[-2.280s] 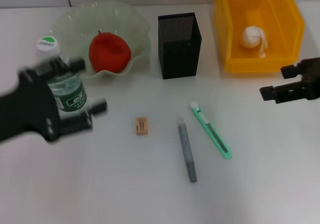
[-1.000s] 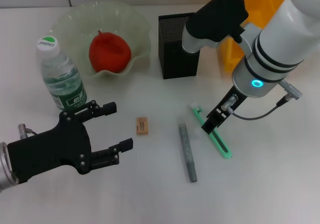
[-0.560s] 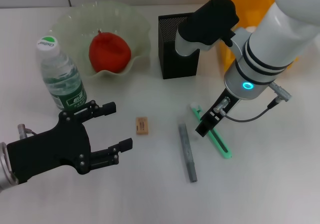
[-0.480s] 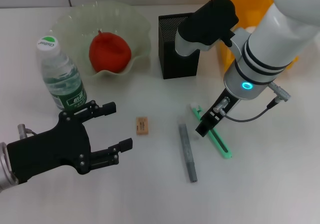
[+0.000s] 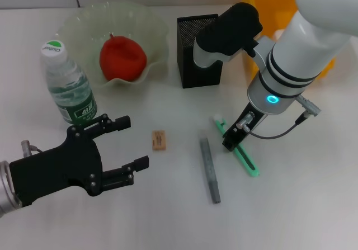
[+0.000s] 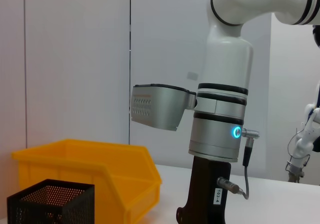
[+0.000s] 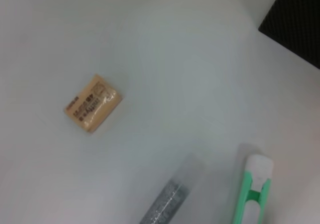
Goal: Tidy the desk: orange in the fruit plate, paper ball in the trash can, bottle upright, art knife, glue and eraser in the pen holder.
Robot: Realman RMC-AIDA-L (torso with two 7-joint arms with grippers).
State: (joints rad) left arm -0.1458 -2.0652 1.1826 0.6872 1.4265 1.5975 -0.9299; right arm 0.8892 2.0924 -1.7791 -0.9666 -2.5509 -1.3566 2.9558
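Since a moment ago, right pincer [image 5: 228,144] shifted slightly toward the bench's near edge, now right over the art knife [image 5: 237,147]; whether spread or pressed together, cannot tell. Knife flat on the bench [image 5: 313,205] right of centre, long axis diagonal, white tip toward the pen holder [image 5: 200,51], tail toward the near right corner. Glue [image 5: 210,169] beside it, roughly parallel. Left pincer [image 5: 126,142] spread wide, empty, near the left front edge.

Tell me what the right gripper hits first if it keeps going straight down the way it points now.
Most likely the art knife: the right gripper points down at its upper part, with the desk beneath. Depth is unclear.
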